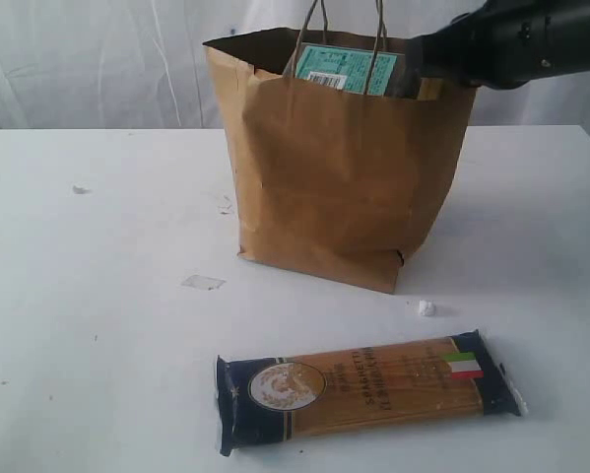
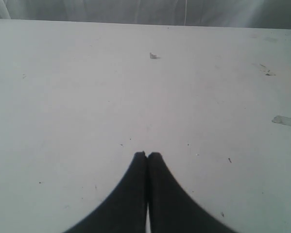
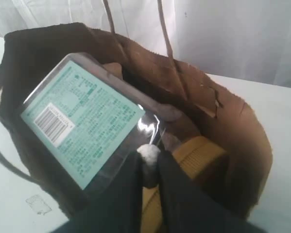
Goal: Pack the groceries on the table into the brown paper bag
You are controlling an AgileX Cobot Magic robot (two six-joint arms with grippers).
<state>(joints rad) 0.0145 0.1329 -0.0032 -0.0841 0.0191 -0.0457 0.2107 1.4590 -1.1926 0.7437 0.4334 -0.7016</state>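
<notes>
The brown paper bag [image 1: 344, 187] stands upright at the back middle of the table [image 1: 98, 325]. A dark pouch with a teal label [image 1: 346, 67] sticks out of its mouth, beside a ribbed gold lid [image 3: 201, 153]. My right gripper [image 3: 148, 158] hangs over the open bag [image 3: 223, 126], shut on a small white pellet [image 3: 148, 153]. The long spaghetti pack [image 1: 363, 389] lies flat on the table in front of the bag. My left gripper [image 2: 147, 155] is shut and holds nothing, well above bare tabletop [image 2: 87, 97]; the exterior view does not show it.
Another white pellet [image 1: 426, 308] lies between the bag and the spaghetti pack. A clear tape scrap [image 1: 203, 282] and a white speck [image 1: 80, 188] sit left of the bag. A white curtain hangs behind the table.
</notes>
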